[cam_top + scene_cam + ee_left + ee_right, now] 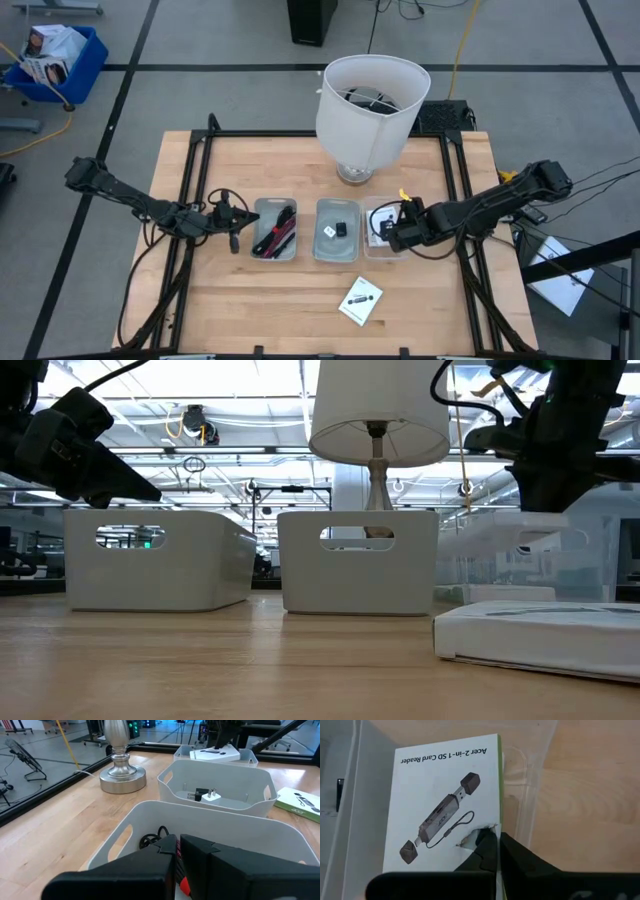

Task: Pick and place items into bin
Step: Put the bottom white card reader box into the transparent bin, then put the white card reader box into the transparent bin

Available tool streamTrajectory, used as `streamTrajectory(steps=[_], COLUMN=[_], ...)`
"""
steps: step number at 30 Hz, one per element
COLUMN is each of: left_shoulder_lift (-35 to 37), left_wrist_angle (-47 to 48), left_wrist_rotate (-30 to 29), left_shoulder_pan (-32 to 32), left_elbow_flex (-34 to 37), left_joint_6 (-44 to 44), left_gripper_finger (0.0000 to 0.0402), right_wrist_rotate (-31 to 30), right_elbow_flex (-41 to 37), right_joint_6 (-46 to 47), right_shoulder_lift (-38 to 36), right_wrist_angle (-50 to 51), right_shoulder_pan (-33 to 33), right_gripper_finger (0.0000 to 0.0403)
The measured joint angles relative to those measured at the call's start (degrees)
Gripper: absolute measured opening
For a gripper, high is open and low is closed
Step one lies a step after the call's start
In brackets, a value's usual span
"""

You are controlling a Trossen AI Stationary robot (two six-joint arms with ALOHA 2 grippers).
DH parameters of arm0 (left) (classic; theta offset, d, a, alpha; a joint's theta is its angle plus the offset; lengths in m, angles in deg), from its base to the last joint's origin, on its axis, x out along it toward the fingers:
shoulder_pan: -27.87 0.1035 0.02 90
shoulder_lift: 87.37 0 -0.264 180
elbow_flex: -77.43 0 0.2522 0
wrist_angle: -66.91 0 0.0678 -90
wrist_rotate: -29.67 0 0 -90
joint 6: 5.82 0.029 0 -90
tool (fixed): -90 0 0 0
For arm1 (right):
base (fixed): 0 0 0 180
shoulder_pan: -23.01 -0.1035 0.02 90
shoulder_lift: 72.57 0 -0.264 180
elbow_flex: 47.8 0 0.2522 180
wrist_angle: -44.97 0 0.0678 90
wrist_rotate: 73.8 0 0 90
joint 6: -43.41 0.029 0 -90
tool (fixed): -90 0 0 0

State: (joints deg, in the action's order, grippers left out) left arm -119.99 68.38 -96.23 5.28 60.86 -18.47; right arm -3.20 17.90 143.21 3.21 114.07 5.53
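Note:
Three bins stand in a row. The left grey bin (275, 228) holds black and red coiled cables (152, 840). In the middle grey bin (337, 230) lie a tiny white piece (212, 796) and a small black cube (200, 794). My right gripper (495, 837) is over the clear right bin (383, 222), shut on a white packet (445, 795) printed with a card reader. A second white packet (360, 300) lies flat on the table nearer the front. My left gripper (178, 845) is shut and empty, just left of the left bin (200, 827). My right gripper is shut on the white packet at its green-sided long edge (499, 815), beside a small torn spot (469, 838). The fingers (487, 847) hide the place of contact. From the left wrist view the packet (215, 754) sits at about the clear bin's rim height.
A tall lamp with a white shade (372, 100) stands on its metal base (122, 777) behind the bins, at the table's far edge. Black frame rails (205, 150) run along the table's sides. Bare wood lies in front of the bins around the second packet (545, 632).

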Motion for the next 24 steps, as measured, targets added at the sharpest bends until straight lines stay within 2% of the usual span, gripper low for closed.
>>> streamTrajectory(steps=[7, 24], left_shoulder_lift=[0.0, 0.0], left_wrist_angle=[0.0, 0.0], left_wrist_rotate=[0.0, 0.0], left_shoulder_pan=[0.0, 0.0], left_elbow_flex=[0.0, 0.0], left_joint_6=[0.0, 0.0], left_gripper_finger=[0.0031, 0.0031], right_wrist_rotate=[0.0, -1.1], right_elbow_flex=[0.0, 0.0], right_joint_6=[-0.9, -4.9], right_shoulder_lift=[0.1, 0.0], right_wrist_angle=[-0.6, -0.9], right_shoulder_pan=[0.0, 0.0], right_gripper_finger=[0.0005, 0.0084])
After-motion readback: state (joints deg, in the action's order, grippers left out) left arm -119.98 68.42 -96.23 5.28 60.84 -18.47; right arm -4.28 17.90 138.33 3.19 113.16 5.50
